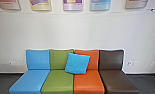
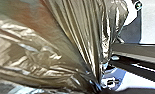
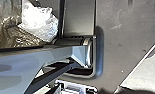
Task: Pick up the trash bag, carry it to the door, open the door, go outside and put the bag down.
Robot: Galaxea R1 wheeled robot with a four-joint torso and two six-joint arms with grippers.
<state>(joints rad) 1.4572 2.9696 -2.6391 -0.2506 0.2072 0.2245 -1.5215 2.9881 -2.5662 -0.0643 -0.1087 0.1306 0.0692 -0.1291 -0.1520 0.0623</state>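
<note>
Head view with blue cushion (image 1: 77, 63) on seat row (image 1: 37, 60), posters (image 1: 73, 4) above it, left wrist view with left gripper (image 2: 100, 90), fingers closed on trash bag (image 2: 75, 32)

The trash bag (image 2: 80, 32) was big and shiny in the left wrist view. It was thin and brownish, and a bit of red and green showed through it. One side was all crinkly, with bright white shiny spots. Long folds ran together into a tight, dark bunch, like a squeezed paper fan. Next to the bag was a long dark bar (image 2: 140, 66), a part of the robot. I could not tell if the bag touched it.
</note>
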